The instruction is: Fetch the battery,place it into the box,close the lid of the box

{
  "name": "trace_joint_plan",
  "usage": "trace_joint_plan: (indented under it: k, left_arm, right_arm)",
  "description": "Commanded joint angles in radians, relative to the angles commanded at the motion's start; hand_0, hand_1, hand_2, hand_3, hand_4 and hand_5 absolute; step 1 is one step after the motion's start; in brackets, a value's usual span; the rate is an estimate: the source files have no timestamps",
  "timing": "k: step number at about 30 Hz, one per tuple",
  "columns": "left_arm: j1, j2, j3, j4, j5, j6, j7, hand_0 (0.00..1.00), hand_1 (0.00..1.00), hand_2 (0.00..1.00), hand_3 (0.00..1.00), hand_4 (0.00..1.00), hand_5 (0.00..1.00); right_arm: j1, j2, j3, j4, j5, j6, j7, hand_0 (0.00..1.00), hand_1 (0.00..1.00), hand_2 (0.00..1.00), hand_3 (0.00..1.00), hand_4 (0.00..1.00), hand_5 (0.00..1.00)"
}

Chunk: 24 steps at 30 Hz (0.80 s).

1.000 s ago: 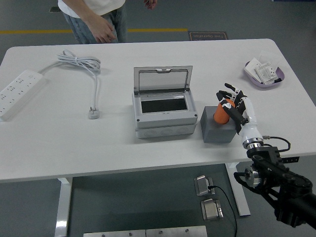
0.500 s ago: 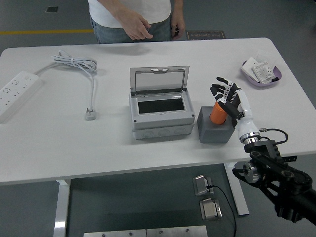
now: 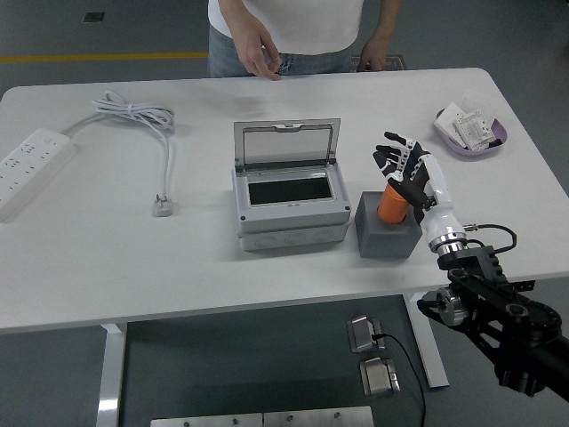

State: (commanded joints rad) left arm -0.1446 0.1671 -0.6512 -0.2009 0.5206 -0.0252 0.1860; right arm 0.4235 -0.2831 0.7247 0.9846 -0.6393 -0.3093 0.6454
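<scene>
From my screen I see the right hand [image 3: 407, 171] reaching in from the lower right corner, and it sits just above the battery [image 3: 392, 203], with the fingers [image 3: 388, 160] spread and only lightly bent, so I cannot say they grip anything. The battery is an orange cylinder and it stands upright in a grey block [image 3: 388, 230], which is just beside the right wall of the box [image 3: 289, 206]. The box is grey, its lid [image 3: 286, 144] stands open at the back and the inside looks dark. In front of the box and block the table [image 3: 133, 267] is bare up to the near edge. Left of the box there is also free room, until the white cable [image 3: 158, 142] and the power strip [image 3: 31, 169] at the left edge. A purple dish [image 3: 471, 131] is near the right far corner. A person [image 3: 293, 31] stands at the far edge, hands [image 3: 260, 55] above the table edge and holding nothing
</scene>
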Motion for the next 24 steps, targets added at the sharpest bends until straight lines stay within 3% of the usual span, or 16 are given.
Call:
trace_joint_plan:
  k: [12, 13, 18, 19, 24]
  left_arm:
    - [-0.002, 0.0, 0.002, 0.0, 0.001, 0.0, 0.0, 0.669, 0.718, 0.676, 0.626, 0.627, 0.212]
    - [-0.002, 0.0, 0.002, 0.0, 0.001, 0.0, 0.0, 0.669, 0.719, 0.676, 0.625, 0.627, 0.212]
    - [-0.001, -0.001, 0.0, -0.001, 0.004, -0.001, 0.001, 0.669, 0.719, 0.676, 0.625, 0.627, 0.212]
    - [-0.001, -0.001, -0.001, -0.001, 0.004, -0.001, 0.001, 0.669, 0.718, 0.676, 0.625, 0.627, 0.21]
    - [-0.002, 0.0, -0.001, -0.001, 0.004, -0.001, 0.001, 0.669, 0.718, 0.676, 0.625, 0.627, 0.21]
  right_arm:
    - [-0.005, 0.001, -0.011, -0.01, -0.019, -0.002, 0.0, 0.748, 0.729, 0.671, 0.761, 0.895, 0.471]
    - [-0.006, 0.001, -0.011, -0.012, -0.02, -0.002, 0.0, 0.74, 0.728, 0.671, 0.76, 0.847, 0.364]
    - [-0.011, -0.004, -0.012, -0.019, -0.027, 0.0, 0.0, 0.74, 0.728, 0.671, 0.76, 0.847, 0.364]
    - [-0.012, -0.005, -0.014, -0.021, -0.028, 0.0, 0.0, 0.742, 0.728, 0.671, 0.76, 0.737, 0.244]
    - [-0.017, -0.008, -0.02, -0.026, -0.037, -0.002, 0.0, 0.742, 0.728, 0.671, 0.76, 0.737, 0.244]
